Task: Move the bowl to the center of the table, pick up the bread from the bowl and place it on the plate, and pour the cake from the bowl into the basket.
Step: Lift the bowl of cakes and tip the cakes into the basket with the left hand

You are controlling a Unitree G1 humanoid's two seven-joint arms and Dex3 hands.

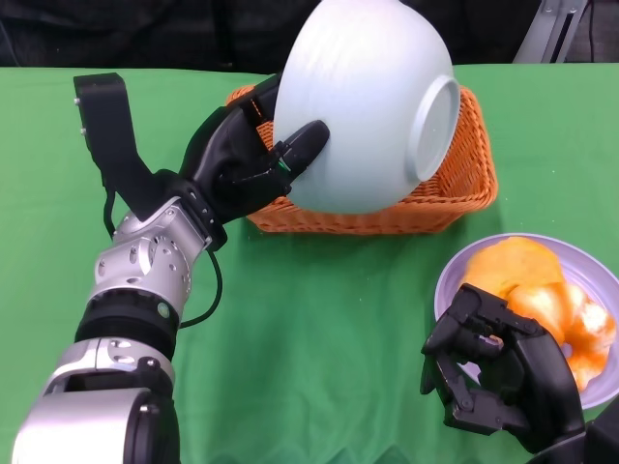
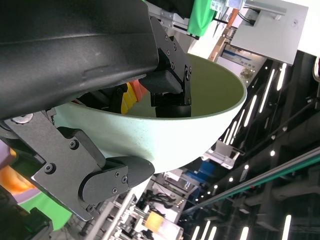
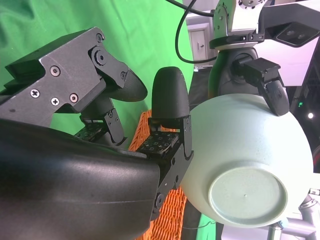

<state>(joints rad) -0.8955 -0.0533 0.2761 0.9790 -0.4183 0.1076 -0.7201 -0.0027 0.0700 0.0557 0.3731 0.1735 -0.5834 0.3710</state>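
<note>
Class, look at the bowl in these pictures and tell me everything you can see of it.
The bowl is pale green, round and smooth, with a flat ringed foot. It is tipped on its side above the orange basket, foot facing the camera. The left robot hand grips its rim, fingers inside and outside. Its contents can be partly made out, yellow and orange.

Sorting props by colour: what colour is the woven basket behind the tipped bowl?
Orange; the woven wicker basket shows best in the head view.
</note>
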